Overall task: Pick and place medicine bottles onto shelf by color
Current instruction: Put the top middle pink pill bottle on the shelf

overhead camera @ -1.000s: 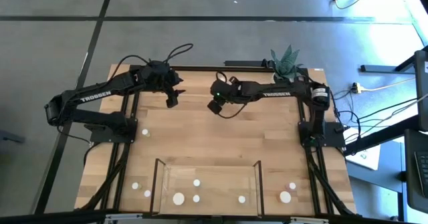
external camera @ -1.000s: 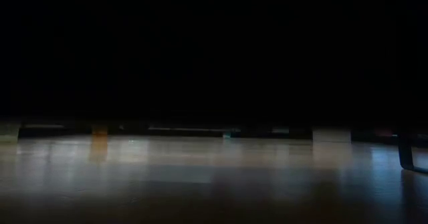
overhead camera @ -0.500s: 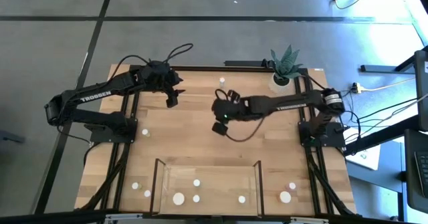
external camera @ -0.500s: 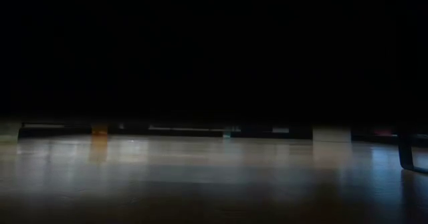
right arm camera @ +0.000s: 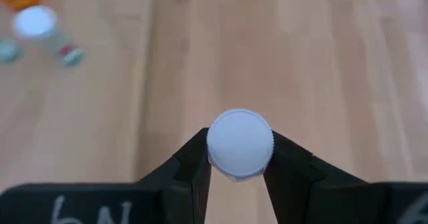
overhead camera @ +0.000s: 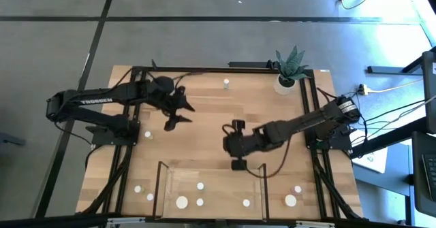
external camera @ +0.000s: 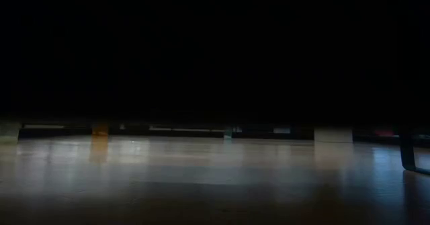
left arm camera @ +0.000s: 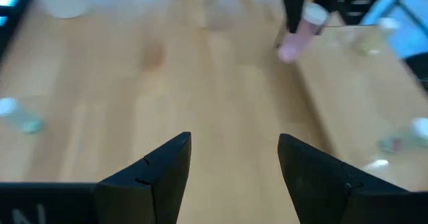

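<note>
My right gripper hovers just beyond the far edge of the light-wood shelf, shut on a small medicine bottle with a white cap and a pinkish body. My left gripper stands open over the table's far left part, holding nothing. Several white-capped bottles stand on the shelf, such as one bottle and a wider bottle. Others stand on the table beside it, among them a left-hand bottle and a right-hand bottle. My right gripper pinches the bottle by the two opposite sides of its body, just below the white cap, between its two fingers. The fingers slant down from the far right side. The bottle hangs upright below the fingers, clear of the table, as the left wrist view shows.
A single bottle stands near the far edge and another by the left arm's base. A white pot with a spiky plant sits at the far right corner. The shelf's thin dark frame bars rise at its short sides.
My right gripper has swung from the table's far middle toward the near edge, carrying the bottle up to the shelf's far edge. My left gripper has swung a little toward the near edge and turned toward the right, staying open.
</note>
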Available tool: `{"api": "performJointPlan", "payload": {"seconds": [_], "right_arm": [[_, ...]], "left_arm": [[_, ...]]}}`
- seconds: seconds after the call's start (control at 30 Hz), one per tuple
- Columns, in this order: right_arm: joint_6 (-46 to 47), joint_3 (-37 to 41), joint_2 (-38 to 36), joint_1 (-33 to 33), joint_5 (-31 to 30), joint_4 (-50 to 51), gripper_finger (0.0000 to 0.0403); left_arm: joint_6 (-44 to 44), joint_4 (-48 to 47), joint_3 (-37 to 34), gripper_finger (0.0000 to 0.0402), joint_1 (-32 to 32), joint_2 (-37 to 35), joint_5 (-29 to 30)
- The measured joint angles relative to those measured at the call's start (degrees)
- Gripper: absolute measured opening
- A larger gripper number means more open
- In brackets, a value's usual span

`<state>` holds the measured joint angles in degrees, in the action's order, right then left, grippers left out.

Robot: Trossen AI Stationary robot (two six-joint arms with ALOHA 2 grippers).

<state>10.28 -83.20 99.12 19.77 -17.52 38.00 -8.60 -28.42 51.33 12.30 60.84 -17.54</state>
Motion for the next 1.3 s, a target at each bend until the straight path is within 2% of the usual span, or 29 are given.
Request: {"api": "performJointPlan", "payload": {"seconds": [0.23, 0.7, 1.07, 1.3], "right_arm": [[-3.78, 0.00, 0.03, 5.37, 6.76, -0.31, 0.0119], [-4.23, 0.02, 0.10, 8.98, 9.80, -7.22, 0.0119], [-1.58, -0.23, 0.11, 10.91, 11.77, -12.79, 0.0119], [-4.61, -8.11, 4.90, 11.54, 12.06, -11.88, 0.0119]], "left_arm": [[5.25, 0.04, 0.00, 0.0218, -10.08, 0.00, 3.10], [11.43, 4.86, 0.00, 0.0218, -28.44, 0.00, 13.90], [14.64, 4.92, 0.00, 0.0218, -36.10, 0.00, 19.89], [14.66, 5.27, 0.00, 0.0218, -38.42, 0.00, 20.04]]}}
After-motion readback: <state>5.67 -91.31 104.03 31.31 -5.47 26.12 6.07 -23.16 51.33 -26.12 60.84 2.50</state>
